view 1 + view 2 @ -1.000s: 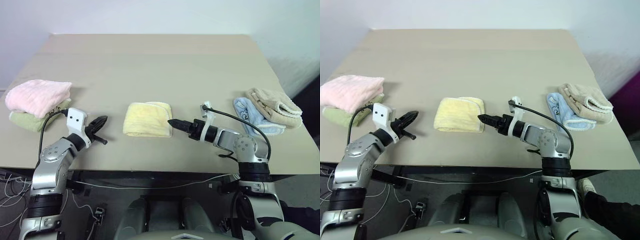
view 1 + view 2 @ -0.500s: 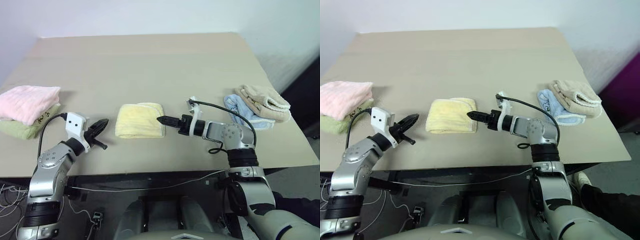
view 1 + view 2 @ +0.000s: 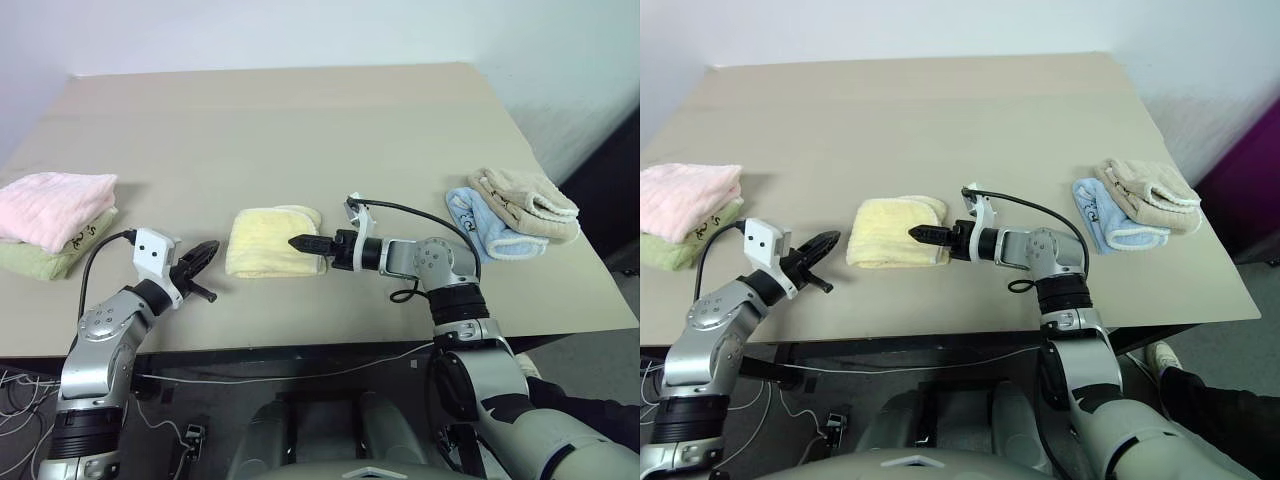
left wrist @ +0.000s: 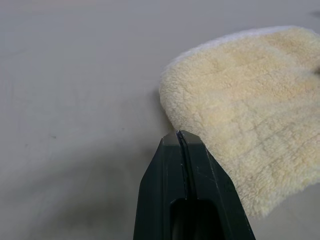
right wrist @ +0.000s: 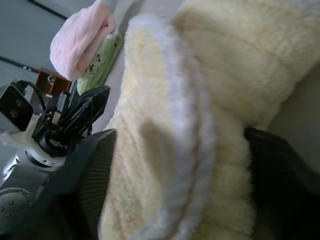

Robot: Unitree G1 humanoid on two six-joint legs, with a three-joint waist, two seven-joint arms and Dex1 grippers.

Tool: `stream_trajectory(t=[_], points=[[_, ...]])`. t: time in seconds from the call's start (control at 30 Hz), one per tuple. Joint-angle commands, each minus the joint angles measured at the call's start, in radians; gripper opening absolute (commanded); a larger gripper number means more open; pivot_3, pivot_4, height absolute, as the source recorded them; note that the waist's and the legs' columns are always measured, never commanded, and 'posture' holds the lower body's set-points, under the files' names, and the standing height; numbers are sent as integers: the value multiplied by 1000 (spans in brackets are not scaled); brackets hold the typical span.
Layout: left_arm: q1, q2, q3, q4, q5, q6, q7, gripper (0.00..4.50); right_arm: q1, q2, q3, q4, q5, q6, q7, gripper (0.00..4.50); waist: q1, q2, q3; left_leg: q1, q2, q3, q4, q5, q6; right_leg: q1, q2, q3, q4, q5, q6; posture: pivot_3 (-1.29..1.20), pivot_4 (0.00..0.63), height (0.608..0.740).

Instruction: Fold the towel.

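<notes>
The pale yellow towel (image 3: 268, 240) lies folded into a small thick pad in the middle of the table (image 3: 300, 130). My right gripper (image 3: 302, 243) reaches in level from the right, open, and its tips overlap the towel's right edge. In the right wrist view the towel's (image 5: 200, 100) layered edge fills the gap between the two spread fingers (image 5: 95, 170). My left gripper (image 3: 203, 252) hovers a short way left of the towel, shut and empty. Its closed tips (image 4: 180, 136) point at the towel's rounded near corner (image 4: 250, 100) without touching it.
A pink folded towel (image 3: 55, 203) sits on a green one (image 3: 40, 255) at the table's left edge. A beige towel (image 3: 525, 198) lies partly over a light blue one (image 3: 488, 228) at the right. The table's front edge runs just below both arms.
My right gripper has moved left until its tips reach the towel's right edge, with the fingers now on either side of it. The left gripper has stayed put. The camera has shifted.
</notes>
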Motion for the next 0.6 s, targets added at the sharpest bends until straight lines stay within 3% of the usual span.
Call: stream_trajectory(t=[0.03, 0.27, 0.43, 0.6], points=[[4, 0, 15, -39, -13, -21, -7, 0, 2, 17, -26, -1, 25, 23, -6, 2512, 2, 0, 0, 0, 0, 0, 0, 0, 0, 0, 0, 0, 0, 0, 0, 0, 150, 740], [-5, -4, 1, -32, -3, -23, -11, 0, 20, 19, -88, -39, 58, 41, -26, 158, 11, 0, 0, 0, -1, 0, 1, 0, 0, 0, -1, 0, 0, 0, 0, 0, 150, 740], [-13, -10, -17, -34, 1, -23, -13, 0, 35, 31, -167, -120, 128, 56, -79, 19, 25, 0, 0, 0, -1, 0, 1, 0, 0, 0, -1, 0, 0, 0, 0, 0, 150, 740], [-20, -20, -32, -38, 1, -20, -16, 0, 30, -38, -366, -277, 213, 27, -226, 19, 36, 0, 0, -1, -3, -1, 1, 0, 0, 0, -3, -1, 0, 0, 0, 0, 150, 740]])
